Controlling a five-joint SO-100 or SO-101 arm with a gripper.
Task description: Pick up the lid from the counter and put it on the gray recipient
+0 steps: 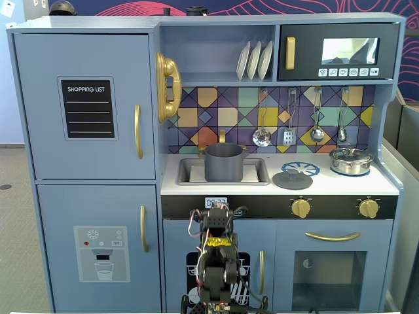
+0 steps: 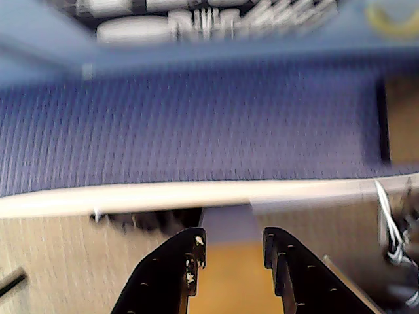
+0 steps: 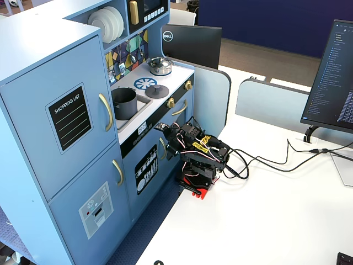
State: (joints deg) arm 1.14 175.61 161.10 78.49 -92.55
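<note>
Your arm sits folded low on the desk (image 3: 265, 182) in front of the toy kitchen (image 1: 85, 104), and the jaws (image 2: 232, 252) are parted with nothing between them — the wrist view shows only a blurred blue cabinet front and pale floor ahead of the tips.

What matters for your next move is that the lid (image 1: 292, 179) lies well above the jaws and off to their right, as a fixed view shows it, flat on the counter (image 1: 386, 186) with its small knob pointing up. It is a round disc, so no long axis constrains your approach; the knob is the likely place to pinch.

The gray recipient (image 1: 223, 161) stands in the sink (image 1: 190, 171) just left of the lid — close beside it but apart, and open at the top. It too is above the jaws, more nearly straight over them.

So judge it as a climb first, then a reach forward and rightward over the counter edge. Neither object shows in the wrist view yet.
</note>
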